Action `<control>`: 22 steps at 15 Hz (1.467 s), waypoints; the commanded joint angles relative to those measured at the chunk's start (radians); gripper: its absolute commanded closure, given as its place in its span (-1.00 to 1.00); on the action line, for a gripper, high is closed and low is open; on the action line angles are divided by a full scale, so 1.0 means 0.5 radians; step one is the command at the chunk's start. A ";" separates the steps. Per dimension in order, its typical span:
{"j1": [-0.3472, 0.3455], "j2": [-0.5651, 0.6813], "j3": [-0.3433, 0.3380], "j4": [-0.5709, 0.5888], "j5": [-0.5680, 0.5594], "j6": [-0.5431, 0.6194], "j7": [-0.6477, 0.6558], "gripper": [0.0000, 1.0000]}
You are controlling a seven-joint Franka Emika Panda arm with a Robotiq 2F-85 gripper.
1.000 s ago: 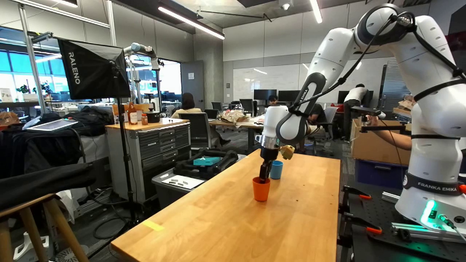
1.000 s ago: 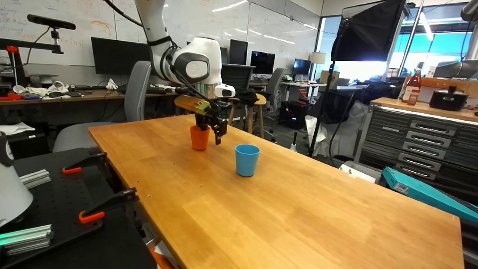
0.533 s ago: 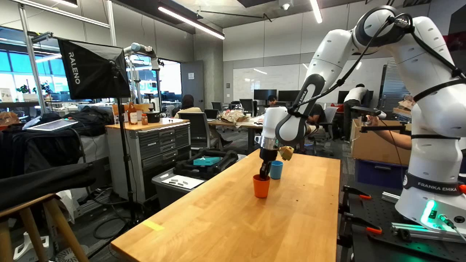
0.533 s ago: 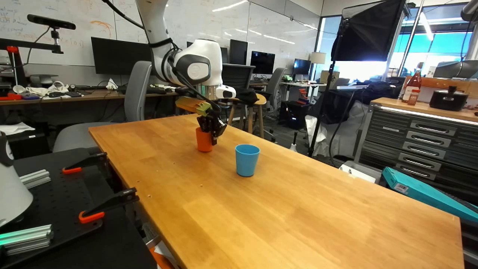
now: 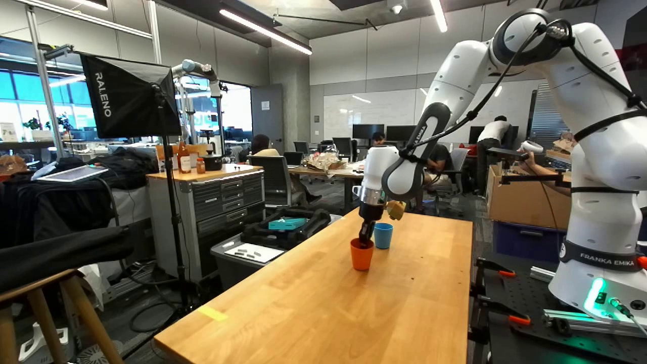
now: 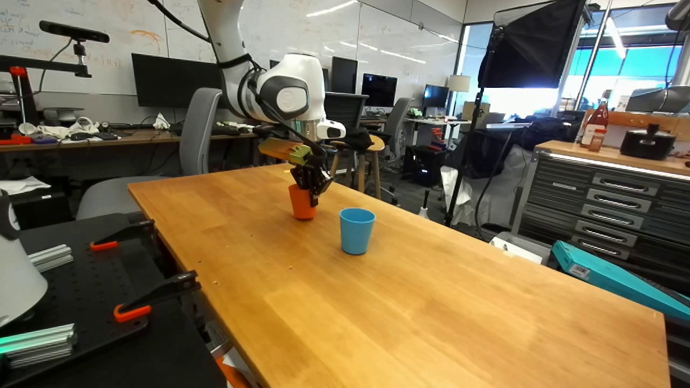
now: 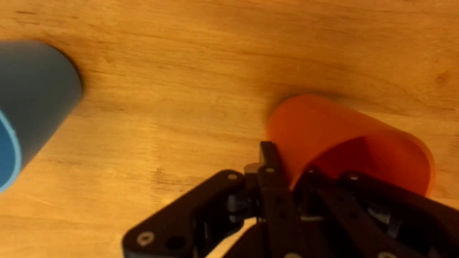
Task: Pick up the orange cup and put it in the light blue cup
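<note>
The orange cup leans slightly at the table, its mouth up. Pinching its wall is my gripper, one finger inside the mouth and the other against the outside. The inner fingertip is hidden by the cup wall. Whether the cup's base touches the wood, I cannot tell. The light blue cup stands upright a short way off, apart from the orange one; at the left of the wrist view it is cut off by the frame edge.
Both cups share a wooden table. Along one table side is the black mounting plate with clamps. A grey chair stands close to another edge. A softbox light and a drawer cabinet stand off the table.
My jaws have closed from wide open onto the orange cup's wall. The orange cup has shifted with the gripper toward the light blue cup and tipped slightly. The light blue cup has not moved.
</note>
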 commanded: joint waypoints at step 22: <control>-0.222 -0.395 -0.391 0.486 -0.377 -1.204 0.450 0.90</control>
